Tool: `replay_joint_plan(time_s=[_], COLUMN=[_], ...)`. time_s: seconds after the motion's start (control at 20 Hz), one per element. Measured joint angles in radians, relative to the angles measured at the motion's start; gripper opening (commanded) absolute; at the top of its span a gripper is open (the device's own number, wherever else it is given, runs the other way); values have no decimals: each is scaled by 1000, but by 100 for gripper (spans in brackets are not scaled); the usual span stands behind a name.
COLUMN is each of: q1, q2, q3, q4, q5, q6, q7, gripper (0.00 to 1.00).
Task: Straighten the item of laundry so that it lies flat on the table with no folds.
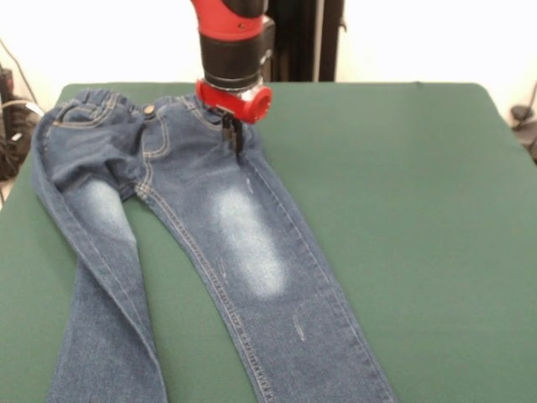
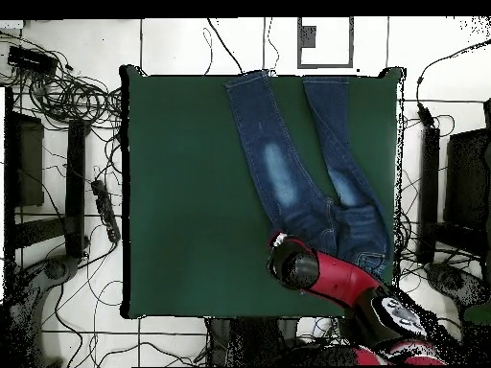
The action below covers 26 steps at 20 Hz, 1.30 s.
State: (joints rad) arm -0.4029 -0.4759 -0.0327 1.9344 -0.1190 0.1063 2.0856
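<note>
On the dark green felt-covered bench (image 1: 419, 210), the faded blue denim jeans (image 1: 243, 243) run lengthwise, legs nearest, waistband farthest. There the black-fingered gripper (image 1: 233, 134) touches the hip, its fingers pinched shut.

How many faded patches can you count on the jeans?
2: one on each thigh of the jeans, the larger patch on the right of the front view, the smaller patch on the left. Any underneath are hidden.

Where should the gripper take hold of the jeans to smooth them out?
Probably the waistband corner of the jeans beside the gripper, coming straight down from above: the fabric lies low on the table, and the hip near the other waistband corner looks bunched.
</note>
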Motion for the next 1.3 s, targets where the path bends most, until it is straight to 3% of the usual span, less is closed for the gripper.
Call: replay_joint_plan(time_s=[0.55, 1.3], q1=[262, 396], q2=[-58, -78], q3=[-64, -64], q4=[41, 113], q5=[272, 429], q6=[-18, -133], q7=[57, 199], gripper=[0, 0])
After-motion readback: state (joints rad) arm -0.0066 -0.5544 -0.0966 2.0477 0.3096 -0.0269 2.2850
